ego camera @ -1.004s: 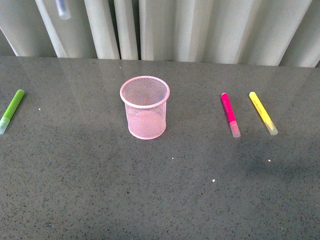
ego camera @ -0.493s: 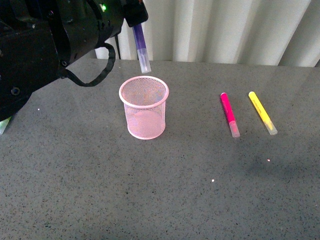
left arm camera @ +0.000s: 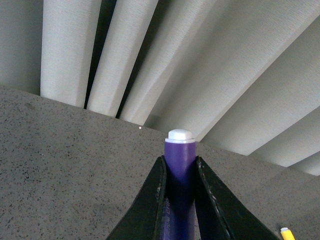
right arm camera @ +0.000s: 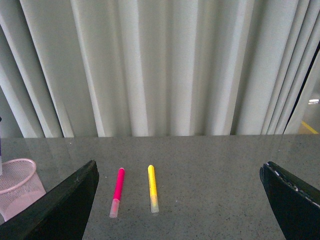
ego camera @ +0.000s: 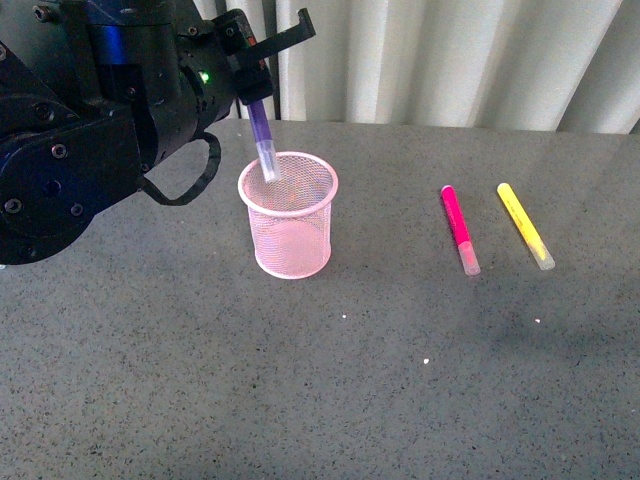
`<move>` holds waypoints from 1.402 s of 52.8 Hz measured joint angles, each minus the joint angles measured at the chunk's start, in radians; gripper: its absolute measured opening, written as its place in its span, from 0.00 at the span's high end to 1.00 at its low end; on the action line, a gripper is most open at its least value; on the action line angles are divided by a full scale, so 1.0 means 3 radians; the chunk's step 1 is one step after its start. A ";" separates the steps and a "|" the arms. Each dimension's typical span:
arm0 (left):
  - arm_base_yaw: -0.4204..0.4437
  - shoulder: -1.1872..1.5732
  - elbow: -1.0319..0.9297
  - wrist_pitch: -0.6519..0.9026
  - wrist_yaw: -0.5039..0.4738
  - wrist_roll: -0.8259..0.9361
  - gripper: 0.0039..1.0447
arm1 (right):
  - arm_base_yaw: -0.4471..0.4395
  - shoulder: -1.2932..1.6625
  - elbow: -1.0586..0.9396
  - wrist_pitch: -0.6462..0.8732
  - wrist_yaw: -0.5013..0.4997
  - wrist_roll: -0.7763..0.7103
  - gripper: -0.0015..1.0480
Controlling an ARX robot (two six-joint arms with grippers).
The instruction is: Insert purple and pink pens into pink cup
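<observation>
Above the cup [ego camera: 292, 250], the left claw [ego camera: 256, 98] grips the purple pen [ego camera: 262, 140], its cap just inside the rim. Well apart, the pink pen [ego camera: 459, 228] lies on the surface [ego camera: 330, 390]; the right claw [right arm camera: 181, 172] gapes empty.

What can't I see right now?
Front view: purple pen's upper end hidden in left gripper; its tip's depth in the cup unclear.
Left wrist view: pen's lower end cut off by the frame; cup not shown.
Right wrist view: cup cut by frame edge.
</observation>
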 joint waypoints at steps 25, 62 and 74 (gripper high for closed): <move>-0.0020 0.0065 0.0019 -0.0144 -0.0019 -0.0170 0.71 | 0.0000 0.0000 0.0000 0.0000 0.0000 0.0000 0.07; 0.0484 -0.2328 -0.0617 -0.2822 0.1078 0.1266 0.06 | 0.0000 0.0000 0.0000 0.0000 -0.0001 0.0000 0.07; 0.0439 -0.2248 -0.0754 -0.2440 0.0781 0.1405 0.11 | 0.0000 0.0000 0.0000 0.0000 0.0000 0.0000 0.07</move>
